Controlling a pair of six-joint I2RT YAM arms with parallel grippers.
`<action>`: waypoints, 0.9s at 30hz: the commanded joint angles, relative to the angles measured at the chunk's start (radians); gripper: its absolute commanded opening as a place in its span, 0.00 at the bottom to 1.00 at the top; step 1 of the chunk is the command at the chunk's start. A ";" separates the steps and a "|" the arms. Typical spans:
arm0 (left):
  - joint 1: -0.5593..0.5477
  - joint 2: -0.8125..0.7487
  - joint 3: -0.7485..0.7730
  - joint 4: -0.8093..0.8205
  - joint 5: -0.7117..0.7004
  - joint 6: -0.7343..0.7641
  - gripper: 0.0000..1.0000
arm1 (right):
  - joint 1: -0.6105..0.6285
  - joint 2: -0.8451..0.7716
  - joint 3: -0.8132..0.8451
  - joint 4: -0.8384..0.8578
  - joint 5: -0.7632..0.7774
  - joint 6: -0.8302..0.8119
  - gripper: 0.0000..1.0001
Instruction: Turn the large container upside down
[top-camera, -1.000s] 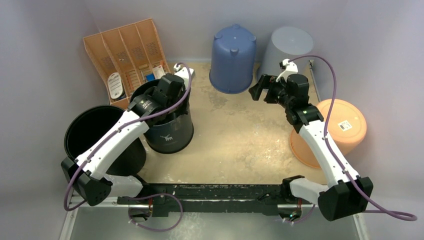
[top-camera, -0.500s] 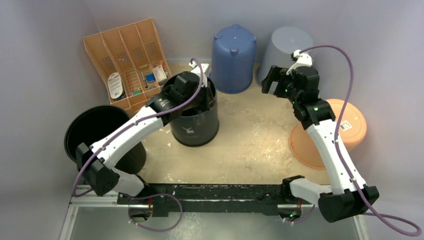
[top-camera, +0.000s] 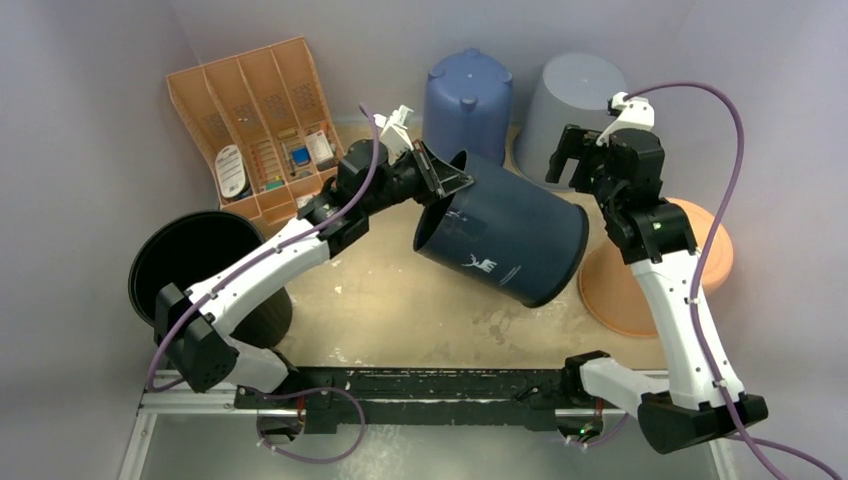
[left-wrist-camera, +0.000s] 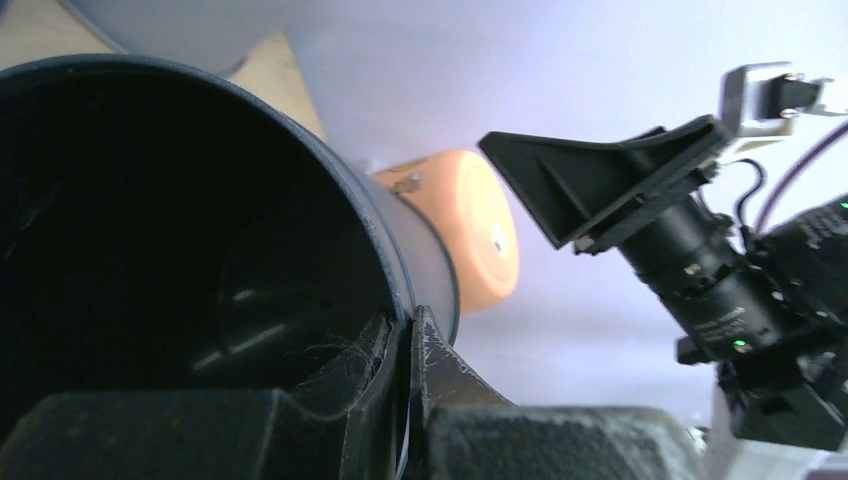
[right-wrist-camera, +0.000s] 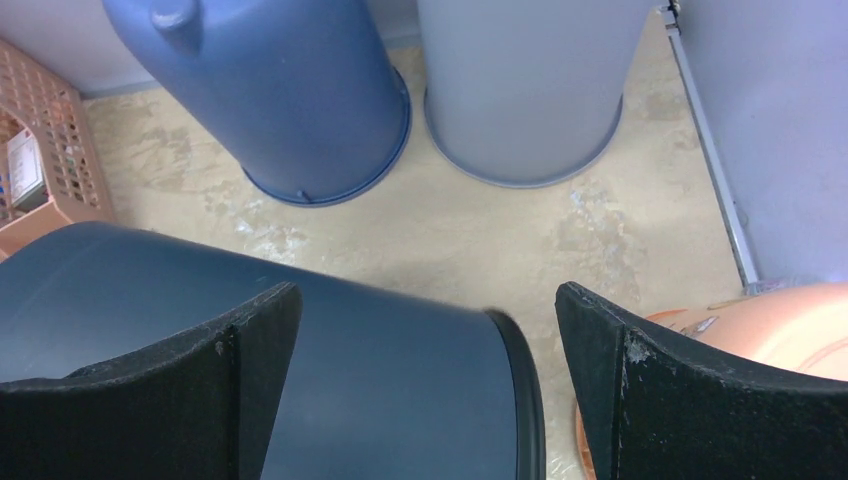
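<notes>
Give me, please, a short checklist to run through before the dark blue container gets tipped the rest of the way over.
1. Left jaws shut on the rim of the dark blue container: ok.
2. Container inverted: not ok; it lies tilted on its side, mouth toward the left arm.
3. Right jaws open, above the container's base end, holding nothing: ok.
4. Room to swing: probably not ok; the orange tub sits close beside the base, and the blue bucket stands just behind.
5. Grip firm enough not to slip: cannot tell.
</notes>
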 joint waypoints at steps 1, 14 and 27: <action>0.041 -0.079 -0.004 0.221 0.036 -0.058 0.00 | -0.004 -0.031 -0.001 -0.019 -0.075 0.006 1.00; 0.213 -0.251 -0.246 0.010 0.074 0.141 0.00 | -0.030 -0.119 -0.230 0.108 -0.583 0.163 1.00; 0.216 -0.206 -0.311 -0.323 -0.090 0.511 0.00 | -0.118 -0.154 -0.419 0.260 -0.788 0.320 1.00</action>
